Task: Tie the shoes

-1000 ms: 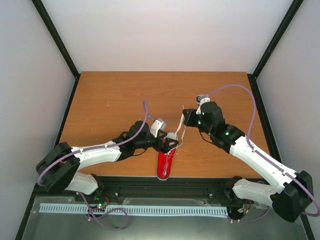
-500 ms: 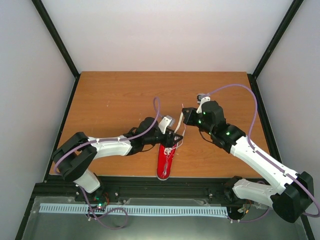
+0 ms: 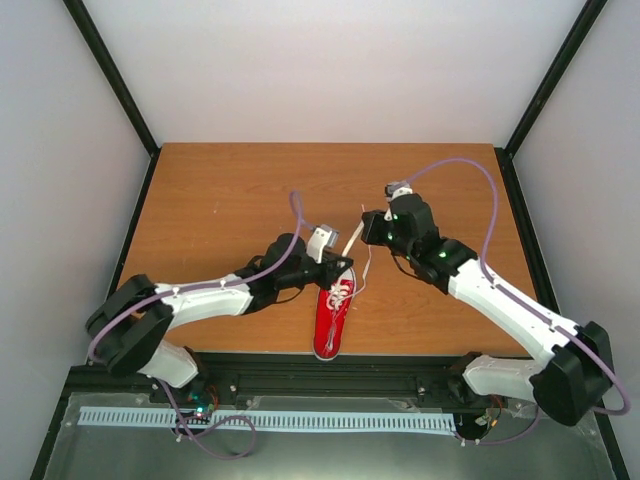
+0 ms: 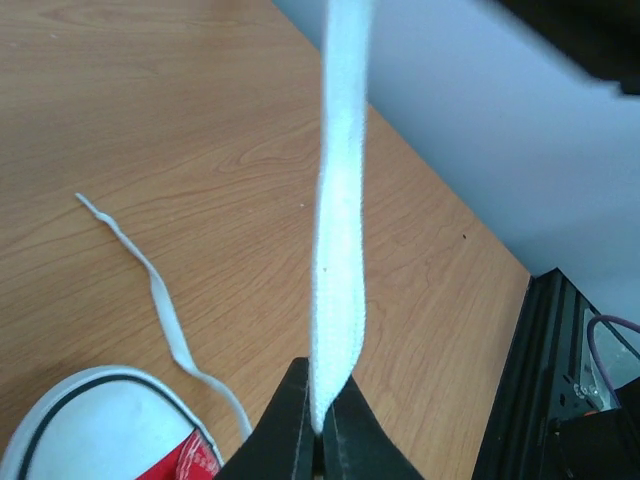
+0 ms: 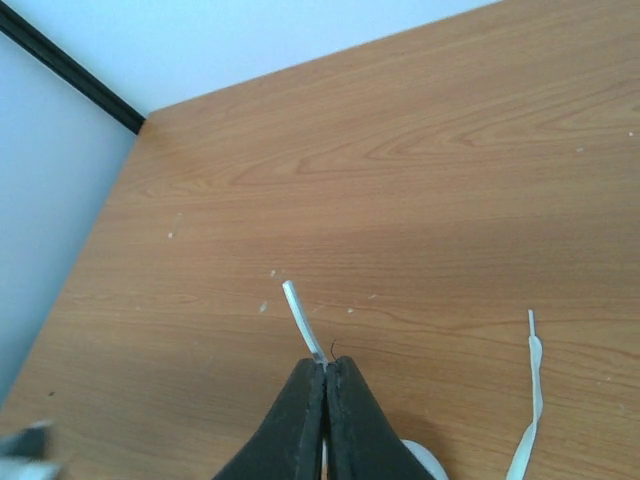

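Note:
The shoe [image 3: 330, 318], a red sneaker with white toe cap and white laces, lies on the table near the front edge, toe away from the arm bases. My left gripper [image 3: 346, 262] hangs at the shoe's far end, shut on a flat white lace [image 4: 338, 250]. That lace runs taut up to my right gripper [image 3: 366, 229], which is shut on its end; the stiff tip [image 5: 300, 318] pokes out past the fingertips. A second lace [image 3: 367, 272] trails loose on the wood to the right of the shoe; the left wrist view shows this loose lace [image 4: 160, 300] beside the shoe's white rim [image 4: 90, 420].
The wooden table [image 3: 220, 200] is bounded by white walls and black corner posts. A black rail [image 3: 330, 375] runs along the near edge, just below the shoe's heel. Purple cables loop above both wrists.
My left gripper has come in over the shoe's far end and shut on the lace. The right gripper has barely moved, holding that lace taut.

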Controlling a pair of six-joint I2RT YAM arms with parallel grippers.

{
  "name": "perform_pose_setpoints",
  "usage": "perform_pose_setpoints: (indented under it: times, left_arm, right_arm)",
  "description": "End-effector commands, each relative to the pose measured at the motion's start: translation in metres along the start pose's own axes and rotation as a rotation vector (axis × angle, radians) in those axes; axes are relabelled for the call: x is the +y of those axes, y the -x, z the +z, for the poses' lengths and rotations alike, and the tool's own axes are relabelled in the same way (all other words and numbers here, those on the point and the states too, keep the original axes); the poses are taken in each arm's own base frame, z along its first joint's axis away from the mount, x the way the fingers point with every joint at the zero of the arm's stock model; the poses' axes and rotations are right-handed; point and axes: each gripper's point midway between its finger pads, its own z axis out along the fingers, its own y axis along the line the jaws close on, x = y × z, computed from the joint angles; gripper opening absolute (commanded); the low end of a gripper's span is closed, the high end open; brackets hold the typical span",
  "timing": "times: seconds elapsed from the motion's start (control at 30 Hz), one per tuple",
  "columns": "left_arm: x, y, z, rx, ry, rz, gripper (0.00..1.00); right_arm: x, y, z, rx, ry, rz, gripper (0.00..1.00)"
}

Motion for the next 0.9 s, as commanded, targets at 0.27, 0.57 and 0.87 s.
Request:
perform_pose_setpoints:
  times: [0.27, 0.57, 0.87]
  left_arm:
    - [0.053, -0.018, -0.06, 0.059, 0.22, -0.187, 0.01]
    - [0.051, -0.027, -0.065, 0.071, 0.199, -0.169, 0.01]
    - [0.043, -0.031, -0.064, 0.08, 0.142, -0.148, 0.01]
  right_arm:
    - [-0.063, -0.062, 0.071, 0.191, -0.272, -0.064, 0.67]
    - [-0.106, -0.125, 0.091, 0.365, -0.394, -0.08, 0.71]
    - [-0.118, -0.162, 0.114, 0.487, -0.436, -0.114, 0.69]
